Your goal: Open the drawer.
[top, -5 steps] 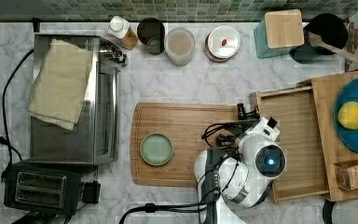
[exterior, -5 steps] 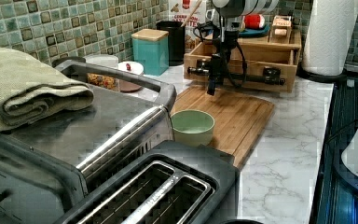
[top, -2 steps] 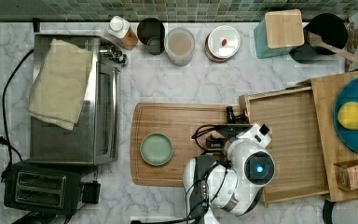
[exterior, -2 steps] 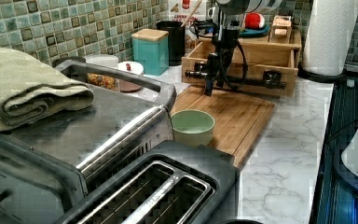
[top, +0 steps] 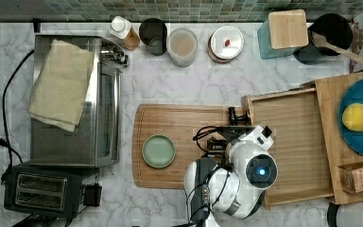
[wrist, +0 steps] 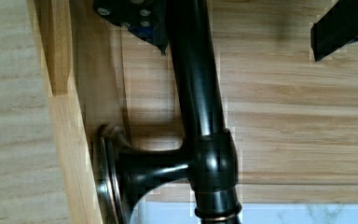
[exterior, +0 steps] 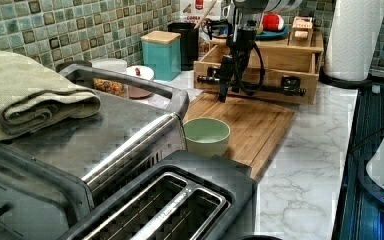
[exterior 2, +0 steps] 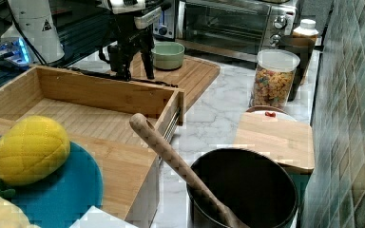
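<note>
The light-wood drawer (top: 288, 142) stands pulled out from its cabinet, its plain inside showing (exterior 2: 76, 118). Its black bar handle (wrist: 196, 93) runs across the front (exterior: 270, 89). My gripper (exterior 2: 134, 73) points down at the handle and is open. The bar lies between the fingers, close against one finger (wrist: 140, 18), while the other finger (wrist: 340, 28) stands well away from it. In the top view my arm (top: 255, 170) covers most of the handle, leaving one end (top: 236, 116) in sight.
A bamboo cutting board (top: 179, 123) with a green bowl (top: 158, 151) lies just in front of the drawer. Beyond it are a toaster oven (top: 75, 99) and a toaster (top: 42, 189). Jars line the back wall. A blue plate (top: 359, 142) sits on the cabinet top.
The drawer front and my arm have slid toward the top view's left, over the cutting board's edge, so more of the drawer's inside shows. In the last half second they hardly moved.
</note>
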Tool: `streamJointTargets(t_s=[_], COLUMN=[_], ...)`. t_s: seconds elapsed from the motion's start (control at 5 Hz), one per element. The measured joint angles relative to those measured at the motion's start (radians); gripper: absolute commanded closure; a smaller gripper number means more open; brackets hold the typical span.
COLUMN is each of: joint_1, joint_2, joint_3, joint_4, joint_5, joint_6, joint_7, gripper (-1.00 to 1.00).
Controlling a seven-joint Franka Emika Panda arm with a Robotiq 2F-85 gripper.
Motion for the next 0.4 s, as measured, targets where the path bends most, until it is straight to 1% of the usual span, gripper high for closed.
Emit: streamJointTargets(t_s=[0.4], joint_1=[0.000], joint_2=[-0.003], joint_3=[-0.001], joint_4=[0.000], joint_5=[0.000], joint_6=[-0.001], joint_7=[0.005], gripper=[-1.00])
